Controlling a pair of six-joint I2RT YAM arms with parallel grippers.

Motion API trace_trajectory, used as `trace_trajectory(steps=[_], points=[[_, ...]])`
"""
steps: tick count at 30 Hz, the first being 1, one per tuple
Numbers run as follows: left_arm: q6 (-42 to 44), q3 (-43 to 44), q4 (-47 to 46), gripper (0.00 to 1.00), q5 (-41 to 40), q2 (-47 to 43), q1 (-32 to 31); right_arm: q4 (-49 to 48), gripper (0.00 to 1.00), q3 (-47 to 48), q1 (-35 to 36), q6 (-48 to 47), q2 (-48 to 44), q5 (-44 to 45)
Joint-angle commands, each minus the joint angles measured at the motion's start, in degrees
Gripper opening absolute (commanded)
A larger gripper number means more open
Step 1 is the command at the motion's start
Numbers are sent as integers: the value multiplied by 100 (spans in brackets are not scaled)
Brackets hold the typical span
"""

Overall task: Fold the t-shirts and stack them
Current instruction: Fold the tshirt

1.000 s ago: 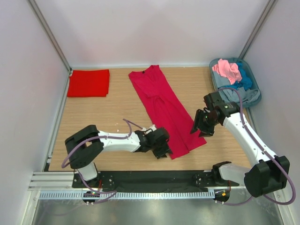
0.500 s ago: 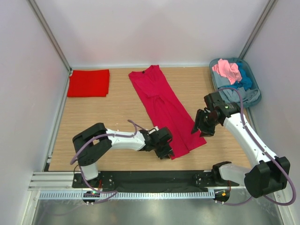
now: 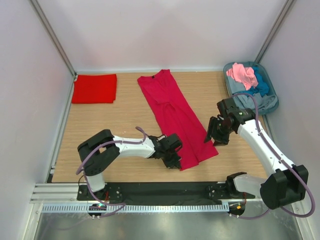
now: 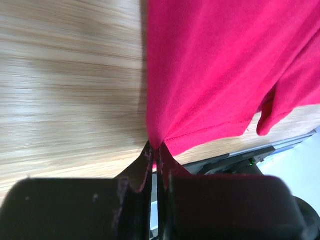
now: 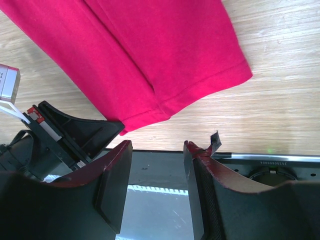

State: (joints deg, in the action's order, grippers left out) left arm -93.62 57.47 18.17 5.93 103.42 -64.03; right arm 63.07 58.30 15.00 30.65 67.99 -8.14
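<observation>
- Top view: the crimson t-shirt, folded into a long strip, lies slantwise across the table, with its collar toward 12 o'clock and its hem toward 5 o'clock.
- The left gripper sits low at the hem's 7 o'clock corner.
- The right gripper hangs just beside the hem's 3 o'clock corner, apart from the cloth.
- The scarlet t-shirt lies folded flat at the table's 10 o'clock corner.
- At 2 o'clock the tub holds a pink t-shirt, a blue t-shirt and a grey t-shirt in a loose heap.
- Left wrist view: the left gripper is pinched shut on the hem corner of the crimson t-shirt. The cloth draws to a point between the two fingers, with bare table at 9 o'clock.
- Right wrist view: the right gripper stands with its jaws apart and nothing between them.
- The hem of the crimson t-shirt lies ahead at 12 o'clock, and bare table shows at 3 o'clock.
</observation>
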Motion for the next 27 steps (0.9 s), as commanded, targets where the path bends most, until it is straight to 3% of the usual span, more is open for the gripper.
trace_trajectory(steps=[1,11,21,24,27], points=[[213,-253,688,1,285,-243,171,-49,52,33,20,-68,65,-135],[538,-992,1090,0,716,-981,391,-207,53,-1153,29,-200,-92,-618],[626,-1923,1320,1,787,-1903,707,-471,53,-1690,336,449,-66,-917],[696,-2038,1276,5,795,-2036,778,-541,53,-1796,468,616,-92,-970],[819,-1924,1355,16,795,-2045,778,-646,53,-1936,687,792,-14,-1058]])
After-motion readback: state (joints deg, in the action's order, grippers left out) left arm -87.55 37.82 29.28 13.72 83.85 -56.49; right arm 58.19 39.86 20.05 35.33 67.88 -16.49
